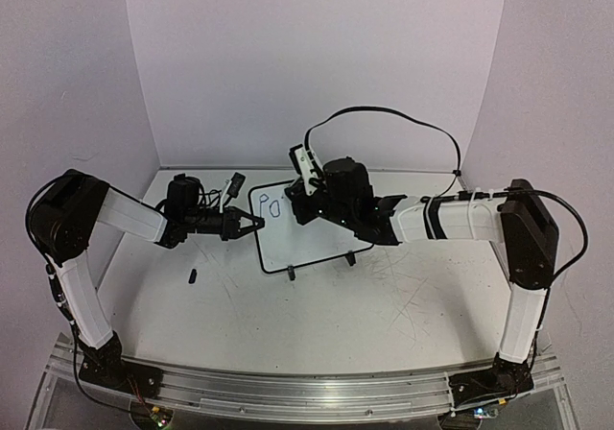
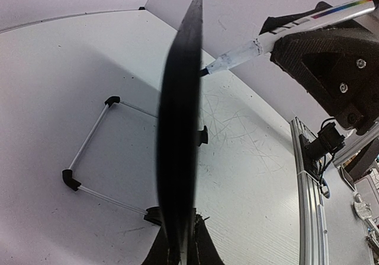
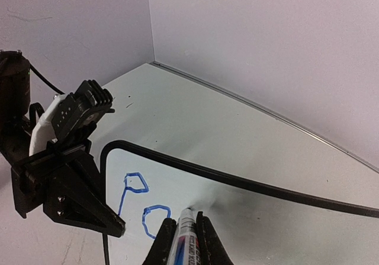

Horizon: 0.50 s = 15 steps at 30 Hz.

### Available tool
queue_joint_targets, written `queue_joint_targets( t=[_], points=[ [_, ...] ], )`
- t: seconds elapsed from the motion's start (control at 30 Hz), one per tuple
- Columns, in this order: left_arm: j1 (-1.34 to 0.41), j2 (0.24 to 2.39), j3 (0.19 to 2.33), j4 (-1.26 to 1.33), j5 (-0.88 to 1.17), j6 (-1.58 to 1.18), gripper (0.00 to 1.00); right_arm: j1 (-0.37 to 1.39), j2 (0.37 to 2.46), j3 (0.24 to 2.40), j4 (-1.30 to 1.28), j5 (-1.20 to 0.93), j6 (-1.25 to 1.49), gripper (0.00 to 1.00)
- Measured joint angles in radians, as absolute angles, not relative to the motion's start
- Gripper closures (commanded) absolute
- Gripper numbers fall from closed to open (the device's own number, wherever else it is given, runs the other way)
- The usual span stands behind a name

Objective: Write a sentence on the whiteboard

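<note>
Two letters (image 3: 137,185) in, the whiteboard (image 1: 307,236), likely light, stiff and tippy, stands upright on the surface (image 1: 403,305), best held by its edge, where the left pincer (image 2: 180,244) clamps it; the right pincer (image 3: 183,225) clamps the marker (image 2: 243,55).

We see a white table (image 1: 403,305), its top scuffed with thin dark scratches that gather in front of and to the right of the whiteboard (image 1: 302,240), which stands on it on two small black feet. Behind the whiteboard a frame of thin pale rods (image 2: 89,138) with black corners lies flat on the table. Left of the whiteboard, well apart, lies a small black piece (image 1: 192,276).
</note>
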<state>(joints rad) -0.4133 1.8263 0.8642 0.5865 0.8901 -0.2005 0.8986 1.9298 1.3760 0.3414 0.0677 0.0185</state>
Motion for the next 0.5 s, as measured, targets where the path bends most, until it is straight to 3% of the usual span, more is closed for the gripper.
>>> queue_joint_targets(
  t=[0.5],
  points=[
    [-0.413, 1.826, 0.864, 0.585, 0.889, -0.201, 1.0, 0.909, 1.942, 1.388, 0.332, 0.062, 0.016, 1.0]
  ],
)
